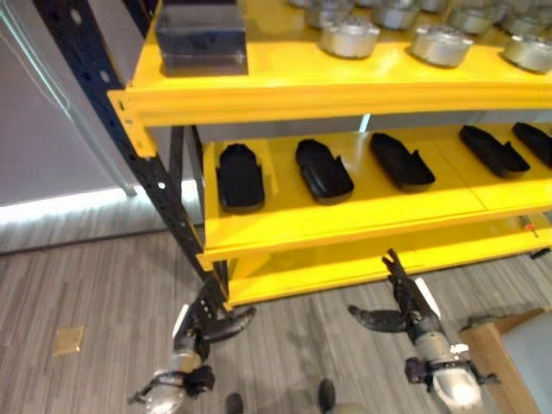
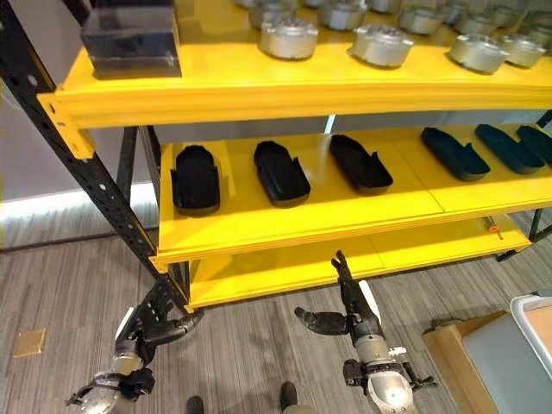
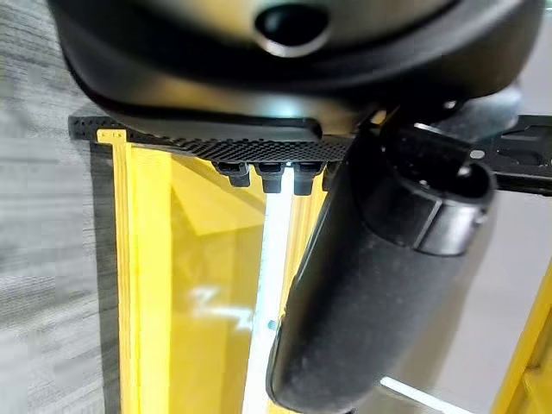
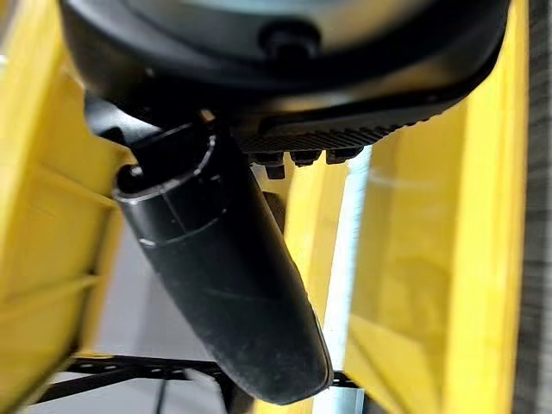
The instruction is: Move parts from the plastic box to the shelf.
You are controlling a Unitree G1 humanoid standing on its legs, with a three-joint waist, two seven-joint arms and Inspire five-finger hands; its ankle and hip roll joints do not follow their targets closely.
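The yellow shelf stands in front of me. Its middle level carries several black moulded parts, lying side by side. At the lower right, the pale plastic box shows as a corner with a brown edge beside it. My left hand hangs low over the floor by the shelf's dark corner post, fingers straight, nothing in it. My right hand is low before the bottom level, fingers straight and thumb spread, also empty. The left thumb points at the shelf.
Several silver round parts and a dark block sit on the top level. The perforated dark post runs down at the left. Grey plank floor lies before the shelf, with a small brown square on it.
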